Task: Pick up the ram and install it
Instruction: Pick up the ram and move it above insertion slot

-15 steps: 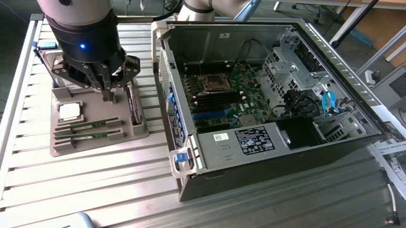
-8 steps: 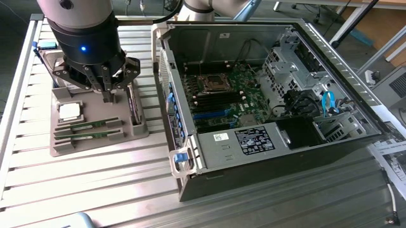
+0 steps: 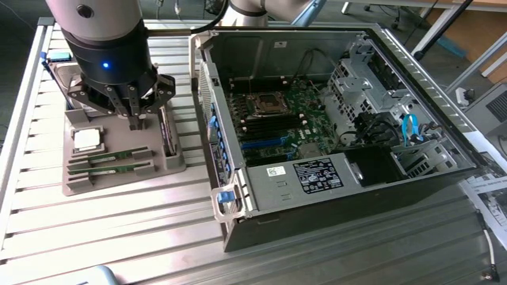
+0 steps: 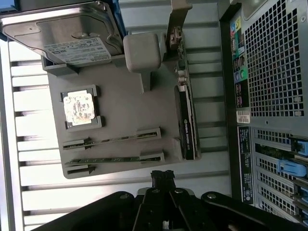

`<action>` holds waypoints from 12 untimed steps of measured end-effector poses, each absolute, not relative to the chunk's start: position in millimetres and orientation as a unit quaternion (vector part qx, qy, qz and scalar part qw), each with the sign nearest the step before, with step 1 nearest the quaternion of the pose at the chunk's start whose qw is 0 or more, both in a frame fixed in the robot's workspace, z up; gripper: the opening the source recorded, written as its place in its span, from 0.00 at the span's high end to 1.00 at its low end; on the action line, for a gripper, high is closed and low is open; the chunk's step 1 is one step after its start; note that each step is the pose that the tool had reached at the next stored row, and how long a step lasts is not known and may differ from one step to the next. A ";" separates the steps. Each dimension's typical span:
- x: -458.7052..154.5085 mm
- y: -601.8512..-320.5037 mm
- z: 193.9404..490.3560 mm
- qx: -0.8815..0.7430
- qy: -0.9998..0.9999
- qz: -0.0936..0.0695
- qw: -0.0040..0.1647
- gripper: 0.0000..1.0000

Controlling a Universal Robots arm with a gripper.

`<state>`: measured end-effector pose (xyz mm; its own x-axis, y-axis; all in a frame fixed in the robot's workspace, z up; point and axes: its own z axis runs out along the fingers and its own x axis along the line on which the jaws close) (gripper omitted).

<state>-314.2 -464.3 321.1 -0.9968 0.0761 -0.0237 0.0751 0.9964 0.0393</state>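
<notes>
Ram (image 3: 111,157) in tray (image 3: 111,183) near end effector (image 3: 135,122)

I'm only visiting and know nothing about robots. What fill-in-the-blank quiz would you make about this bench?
The gray tray holds ___ ram sticks. The gripper above it is ___, holding nothing. The computer case lies with its side ___, motherboard showing. Missing words: two; shut; open.

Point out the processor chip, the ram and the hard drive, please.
processor chip (image 4: 79,107), wrist view, centre of its silver lid.
ram (image 3: 111,155), exterior view, middle of the green stick nearer the processor chip.
hard drive (image 4: 62,26), wrist view, its metal top face.
</notes>
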 end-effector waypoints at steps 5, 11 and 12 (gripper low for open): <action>-314.2 -464.3 318.0 0.038 0.999 0.019 0.013 0.89; -314.2 -464.3 314.4 0.038 0.999 0.019 0.013 0.89; -314.2 -464.3 313.4 0.038 0.999 0.019 0.013 0.89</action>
